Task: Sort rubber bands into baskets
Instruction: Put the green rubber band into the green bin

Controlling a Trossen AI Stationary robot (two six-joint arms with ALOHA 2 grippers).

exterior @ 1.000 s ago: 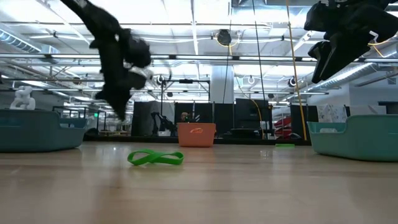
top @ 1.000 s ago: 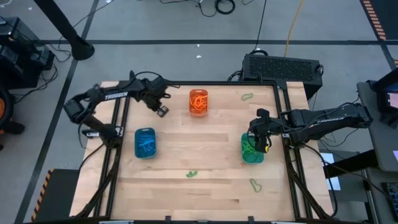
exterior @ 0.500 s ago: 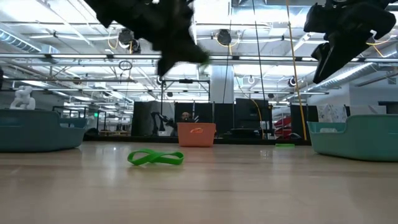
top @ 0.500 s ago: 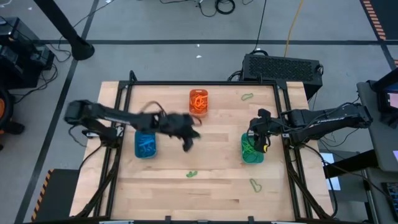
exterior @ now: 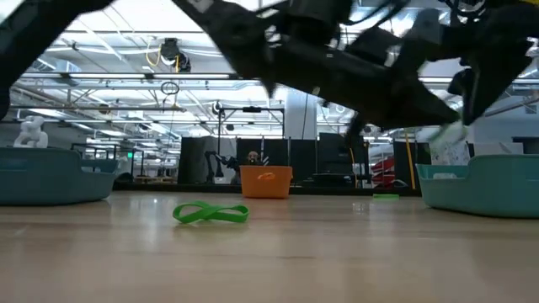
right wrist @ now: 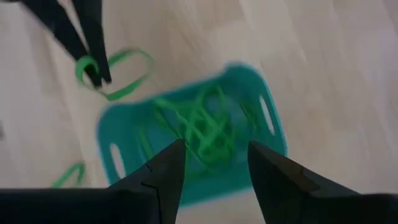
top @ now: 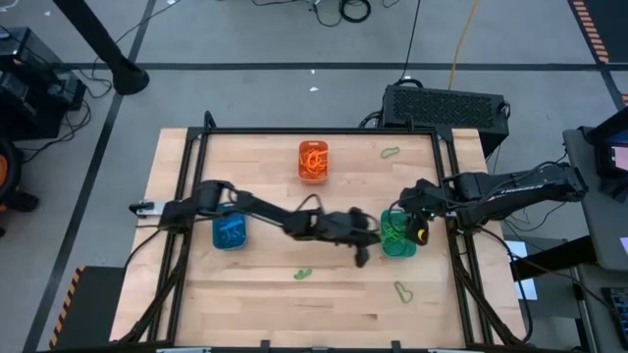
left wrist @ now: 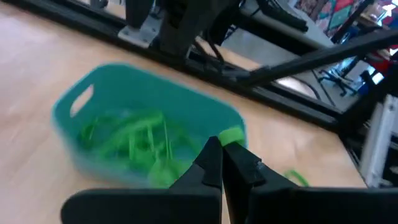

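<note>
Rubber bands first: one loose green band (top: 303,274) near the middle of the near edge of the surface (top: 265,304), a second loose band (top: 402,289) closer to the near right corner, both untouched.

Farther in, towards the right edge: left tool (left wrist: 222,146) clenched on a held green band (left wrist: 231,134), reaching across the surface and hanging just short of the teal basket (left wrist: 68,102), not yet over its rim. Right tool (right wrist: 216,147) released and empty, hovering above that same basket and the green bands inside. Level with these, by the left edge, blue basket (top: 230,230).

Likely step: carrying the loop over the rim and letting go.

Possible trouble:
- Letting go too soon, dropping the loop on the wood beside the basket.
- Thin springy loop clinging to a fingertip.
- Bumping the right tool or shoving the light basket, with both arms crowded into one spot.

Farthest off, orange basket (top: 313,161) at the far edge, and a far green band (top: 391,152) towards the far right corner.
</note>
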